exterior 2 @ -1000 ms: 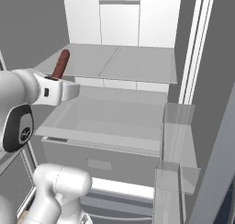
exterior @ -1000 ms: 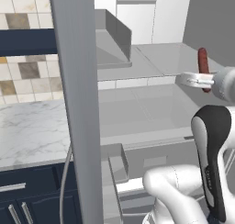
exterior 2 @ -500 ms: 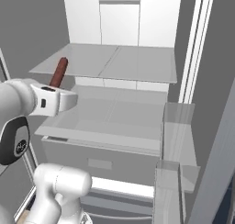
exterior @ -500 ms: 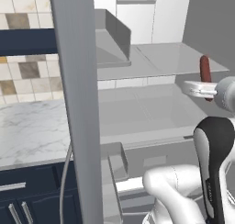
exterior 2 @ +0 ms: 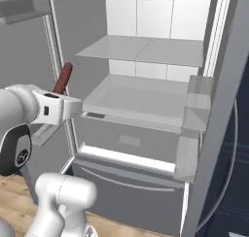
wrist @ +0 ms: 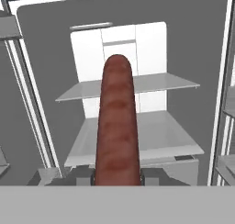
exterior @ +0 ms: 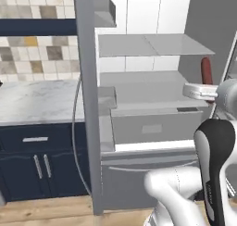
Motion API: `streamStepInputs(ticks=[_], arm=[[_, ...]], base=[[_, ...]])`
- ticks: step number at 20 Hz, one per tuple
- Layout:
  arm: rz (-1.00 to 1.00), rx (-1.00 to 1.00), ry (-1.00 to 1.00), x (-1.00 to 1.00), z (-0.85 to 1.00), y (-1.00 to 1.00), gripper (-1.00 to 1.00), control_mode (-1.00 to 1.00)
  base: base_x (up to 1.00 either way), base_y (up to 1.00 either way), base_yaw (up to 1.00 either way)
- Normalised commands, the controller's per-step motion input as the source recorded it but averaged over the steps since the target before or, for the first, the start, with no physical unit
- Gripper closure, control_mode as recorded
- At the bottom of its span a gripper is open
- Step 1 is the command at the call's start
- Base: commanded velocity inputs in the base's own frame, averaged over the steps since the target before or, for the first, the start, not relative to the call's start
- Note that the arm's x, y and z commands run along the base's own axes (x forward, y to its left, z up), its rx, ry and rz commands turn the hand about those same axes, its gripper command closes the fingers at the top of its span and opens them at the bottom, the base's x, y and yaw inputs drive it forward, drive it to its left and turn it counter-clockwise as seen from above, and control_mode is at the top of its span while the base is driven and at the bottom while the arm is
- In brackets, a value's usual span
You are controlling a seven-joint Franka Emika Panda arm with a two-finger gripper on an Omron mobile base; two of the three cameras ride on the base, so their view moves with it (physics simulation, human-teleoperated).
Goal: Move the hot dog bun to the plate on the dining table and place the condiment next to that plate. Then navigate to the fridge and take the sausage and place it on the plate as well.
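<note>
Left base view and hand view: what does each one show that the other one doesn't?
The left base view alone shows the tiled wall, the marble counter and navy cabinets beside the fridge. The hand view alone shows the gripper shut on the sausage's base from close up. Both show the sausage and the fridge's see-through grey shelves.

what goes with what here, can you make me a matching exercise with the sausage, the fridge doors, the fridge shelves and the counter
Things:
1. sausage
2. fridge doors
3. fridge shelves
4. marble counter

States or places:
A. bare, nothing on them
B. left of the fridge, over navy cabinets
C. held upright in the shut pincer
D. swung open

Pairs: 1-C, 2-D, 3-A, 4-B
</note>
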Motion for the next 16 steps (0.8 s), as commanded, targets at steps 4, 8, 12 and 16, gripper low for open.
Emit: streamStepInputs(ticks=[4,8,12,16], arm=[[0.0,0.0,0.0,0.0,0.0,0.0,1.0,1.0],[0.0,0.0,0.0,0.0,0.0,0.0,1.0,1.0],[0.0,0.0,0.0,0.0,0.0,0.0,1.0,1.0],[0.0,0.0,0.0,0.0,0.0,0.0,1.0,1.0]], base=[[-1.0,-0.2,0.3],[-1.0,-0.23,0.3],[-0.98,-0.17,0.33],[-0.84,-0.01,0.42]])
